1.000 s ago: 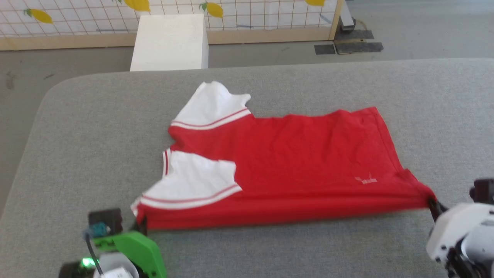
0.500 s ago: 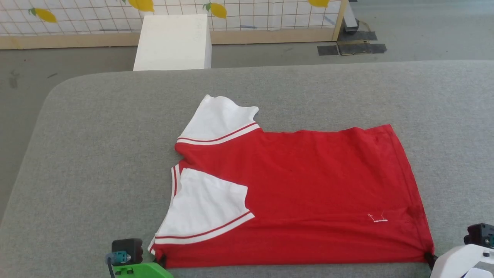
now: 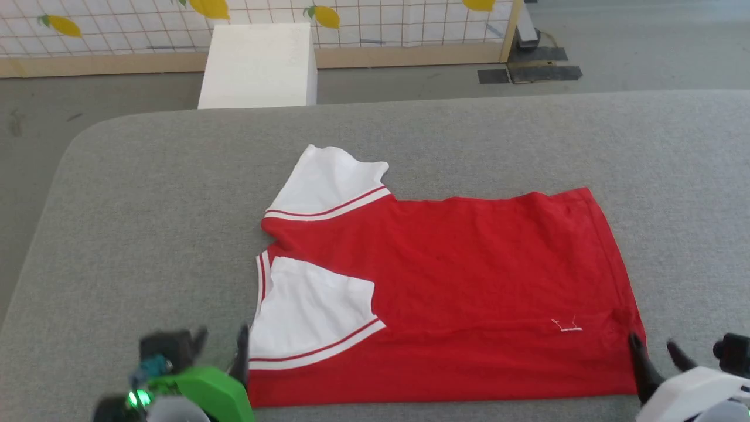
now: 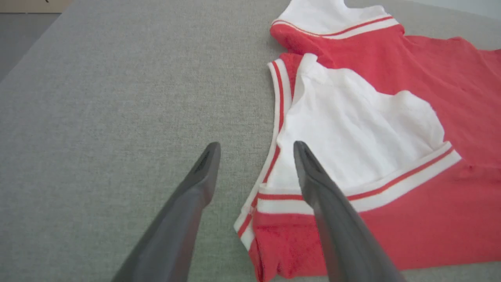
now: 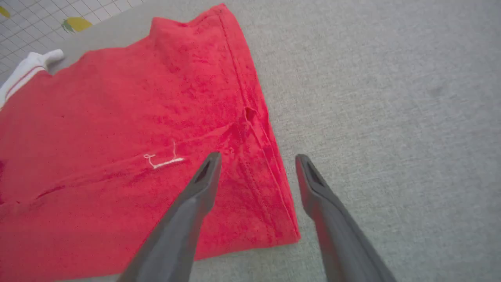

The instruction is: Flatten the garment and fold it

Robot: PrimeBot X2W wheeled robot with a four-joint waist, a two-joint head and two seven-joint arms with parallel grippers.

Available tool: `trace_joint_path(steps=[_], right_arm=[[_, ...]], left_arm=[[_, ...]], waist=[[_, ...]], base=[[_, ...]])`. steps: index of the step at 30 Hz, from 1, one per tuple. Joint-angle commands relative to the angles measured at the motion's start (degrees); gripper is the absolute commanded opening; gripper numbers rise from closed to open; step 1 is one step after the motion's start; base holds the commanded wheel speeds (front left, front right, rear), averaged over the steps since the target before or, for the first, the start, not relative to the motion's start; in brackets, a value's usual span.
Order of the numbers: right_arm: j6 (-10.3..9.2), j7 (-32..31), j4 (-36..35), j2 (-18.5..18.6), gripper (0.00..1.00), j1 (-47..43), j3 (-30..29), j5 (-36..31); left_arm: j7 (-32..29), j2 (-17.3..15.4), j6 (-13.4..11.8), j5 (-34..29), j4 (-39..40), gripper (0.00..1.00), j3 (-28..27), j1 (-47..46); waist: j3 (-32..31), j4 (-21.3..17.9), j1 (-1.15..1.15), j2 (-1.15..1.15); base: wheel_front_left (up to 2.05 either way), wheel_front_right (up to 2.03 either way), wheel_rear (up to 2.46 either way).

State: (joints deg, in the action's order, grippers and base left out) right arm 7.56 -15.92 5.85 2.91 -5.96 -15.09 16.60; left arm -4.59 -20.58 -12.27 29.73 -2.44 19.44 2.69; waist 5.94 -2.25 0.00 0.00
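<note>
The red garment (image 3: pixel 469 281) lies folded in along its near side and flat on the grey table (image 3: pixel 146 205), its two white sleeves (image 3: pixel 310 310) at the left and its hem at the right. A small white stitched mark shows near the hem. My left gripper (image 3: pixel 221 346) is open at the near-left corner; in the left wrist view (image 4: pixel 256 147) one finger is over the striped sleeve trim (image 4: pixel 274 196) and the other over bare table. My right gripper (image 3: pixel 655 351) is open at the near-right corner, its fingers straddling the hem (image 5: pixel 270 184) in the right wrist view (image 5: pixel 258 157). Neither holds cloth.
A white box (image 3: pixel 258 64) stands on the floor beyond the table's far edge. Behind it runs a gridded fence with lemon prints (image 3: pixel 381 17), and dark mats (image 3: pixel 530 70) lie on the floor at the back right. Bare table surrounds the garment.
The garment was dragged toward me by its two near corners, then both grippers opened and let go. The cloth now rests flat.
</note>
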Motion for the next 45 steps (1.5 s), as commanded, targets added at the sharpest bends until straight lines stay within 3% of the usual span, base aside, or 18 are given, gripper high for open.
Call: trace_joint_path(steps=[1, 6, 12, 18, 23, 31, 39, 44, 45], right_arm=[[-0.08, 3.2, -1.6, 0.0, 1.00, -0.1, 1.2, -0.3], [-0.08, 14.6, -5.6, 1.8, 1.00, 1.4, 6.5, -2.4], [-0.08, 22.9, -7.6, 5.5, 1.00, 4.7, 11.9, -2.6], [-0.08, 24.9, -8.1, 5.9, 1.00, 9.1, 15.1, -2.3], [-0.08, 25.6, -7.9, 4.7, 1.00, 12.4, 17.3, -2.2], [-0.08, 26.4, -6.9, 3.5, 1.00, 15.9, 19.6, -2.0], [-0.08, 26.9, -6.2, 2.7, 1.00, 17.7, 21.0, -1.8], [-0.08, 27.0, -6.1, 2.4, 1.00, 18.5, 21.7, -1.9], [-0.08, 26.9, -6.0, 2.5, 1.00, 18.8, 22.0, -2.0]], left_arm=[[1.8, -1.1, 0.8, -1.1, 0.7, 1.00, -0.6, -2.5], [6.8, -3.7, 4.8, -4.1, 0.1, 1.00, -0.5, -10.5], [7.0, -4.8, 11.1, -5.3, -5.9, 1.00, 1.0, -24.8], [3.6, -4.5, 16.7, -3.9, -15.4, 1.00, 2.1, -39.5], [-5.1, -6.1, 19.1, -1.2, -22.6, 1.00, 4.4, -49.9], [-23.9, -7.7, 19.2, 4.7, -29.2, 1.00, 6.8, -61.6], [-39.4, -8.7, 12.9, 4.5, -31.6, 1.00, 8.1, -65.4], [-43.4, -9.0, 9.8, 5.4, -30.3, 1.00, 7.8, -64.3], [-44.2, -9.2, 9.5, 5.5, -29.8, 0.95, 7.8, -64.0]], waist=[[0.6, -0.7, 0.00, 0.00], [3.0, -2.0, 0.00, 0.00], [7.1, -3.8, 0.00, 0.00], [12.0, -6.5, 0.00, 0.00], [16.2, -9.4, 0.00, 0.00], [20.9, -12.3, 0.00, 0.00], [22.6, -13.8, 0.00, 0.00], [23.1, -14.2, 0.00, 0.00], [23.1, -14.2, 0.00, 0.00]], base=[[0.00, 0.00, 0.00], [0.00, 0.00, 0.00], [0.00, 0.00, 0.00], [0.00, 0.00, 0.00], [0.00, 0.00, 0.00], [0.00, 0.00, 0.00], [0.00, 0.00, 0.00], [0.00, 0.00, 0.00], [0.00, 0.00, 0.00]])
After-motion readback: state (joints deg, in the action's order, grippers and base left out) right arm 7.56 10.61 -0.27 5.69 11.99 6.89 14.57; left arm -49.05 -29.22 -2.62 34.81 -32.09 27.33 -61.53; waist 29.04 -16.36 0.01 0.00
